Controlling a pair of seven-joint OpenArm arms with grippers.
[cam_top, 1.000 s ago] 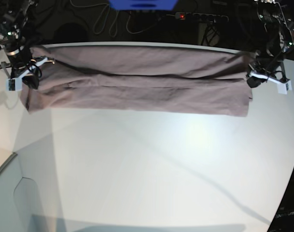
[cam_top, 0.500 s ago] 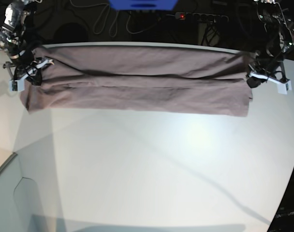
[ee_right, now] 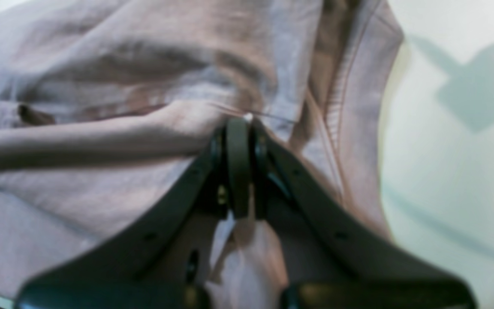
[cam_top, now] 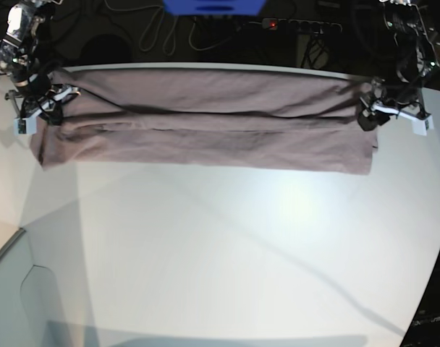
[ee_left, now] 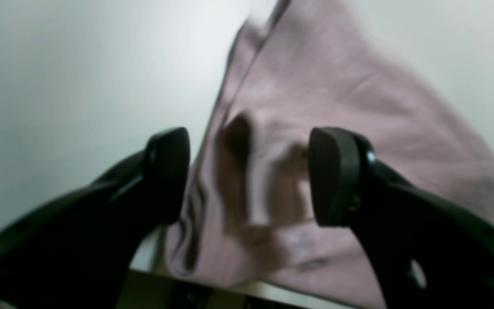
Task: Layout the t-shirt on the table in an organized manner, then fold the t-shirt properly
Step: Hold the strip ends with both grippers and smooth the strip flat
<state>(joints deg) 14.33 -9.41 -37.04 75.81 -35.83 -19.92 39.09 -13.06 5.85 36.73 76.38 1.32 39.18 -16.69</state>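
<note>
Base view: the t-shirt lies on the tabletop as a long band along the far edge, folded lengthwise so that an upper layer overlaps a lower one. The near part of the tabletop lies in front of it. The right pincer sits at the band's left end, the left pincer at its right end. Behind the tabletop lie cables and a power strip. Right wrist view: the right pincer is closed upon a fold of the t-shirt. Left wrist view: the left pincer stands spread, cloth between its fingers.
</note>
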